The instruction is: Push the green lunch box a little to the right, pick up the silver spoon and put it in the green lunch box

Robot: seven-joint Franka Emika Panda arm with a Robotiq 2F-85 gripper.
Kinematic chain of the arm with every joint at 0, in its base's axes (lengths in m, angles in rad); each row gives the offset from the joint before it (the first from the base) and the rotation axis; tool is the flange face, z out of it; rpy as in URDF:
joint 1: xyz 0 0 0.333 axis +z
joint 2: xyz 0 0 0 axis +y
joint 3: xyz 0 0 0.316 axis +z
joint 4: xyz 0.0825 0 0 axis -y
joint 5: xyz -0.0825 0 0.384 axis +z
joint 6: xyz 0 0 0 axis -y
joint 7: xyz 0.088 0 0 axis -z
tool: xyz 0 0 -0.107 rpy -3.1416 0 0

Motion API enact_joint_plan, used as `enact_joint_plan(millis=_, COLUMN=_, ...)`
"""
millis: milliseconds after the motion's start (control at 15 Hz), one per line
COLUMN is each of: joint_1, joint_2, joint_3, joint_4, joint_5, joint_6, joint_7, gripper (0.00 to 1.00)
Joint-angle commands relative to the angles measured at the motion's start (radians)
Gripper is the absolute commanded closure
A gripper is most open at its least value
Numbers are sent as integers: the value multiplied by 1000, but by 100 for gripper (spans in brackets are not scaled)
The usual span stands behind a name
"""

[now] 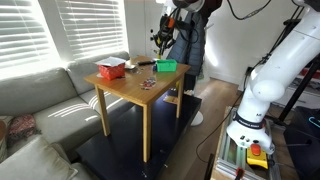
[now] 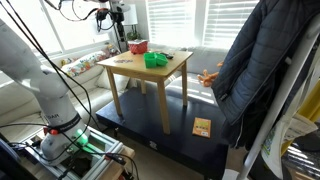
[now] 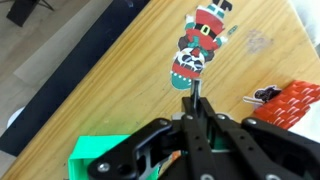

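**Tool hanging over the bench, pinched narrow**

The arm is holding its tool up in the air above the bench, clear of the top. In the wrist view the jaws are pressing close together, leaving only a narrow gap. A slim silvery piece is sticking out between them, the spoon as far as I can make out (it is showing almost end-on, so little of it is in sight).

The box is sitting flat on the bench near the edge on the far side, just in front of a dark jacket that is hanging on a stand behind it. In the wrist view the box is lying low and to the left of the tool. It is not touching anything else that I can see.

A red container is resting near the opposite end of the bench, well apart from the box. A flat Santa figure is lying on the wood between them, straight out past the fingertips.
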Motion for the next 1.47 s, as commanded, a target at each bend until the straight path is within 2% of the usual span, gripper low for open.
enact_joint_plan(millis=0, joint_1=-31, joint_2=7, joint_3=-23, joint_4=85, joint_5=104, joint_6=-95, joint_7=85, gripper=94)
enact_joint_plan(millis=467, joint_1=-77, joint_2=122, joint_3=-92, joint_4=205, joint_5=269, joint_6=-132, joint_7=230, gripper=94)
enact_joint_plan(millis=733, joint_1=-88, joint_2=186, joint_3=-121, joint_4=232, joint_5=362, joint_6=-134, joint_7=316, gripper=94)
enact_joint_plan(millis=1133, joint_1=-103, joint_2=220, joint_3=-127, joint_4=214, joint_5=331, joint_6=-99, joint_7=554, gripper=95)
enact_joint_plan(millis=1400, joint_1=-105, joint_2=226, joint_3=-137, joint_4=198, joint_5=347, joint_6=-86, joint_7=609, gripper=97)
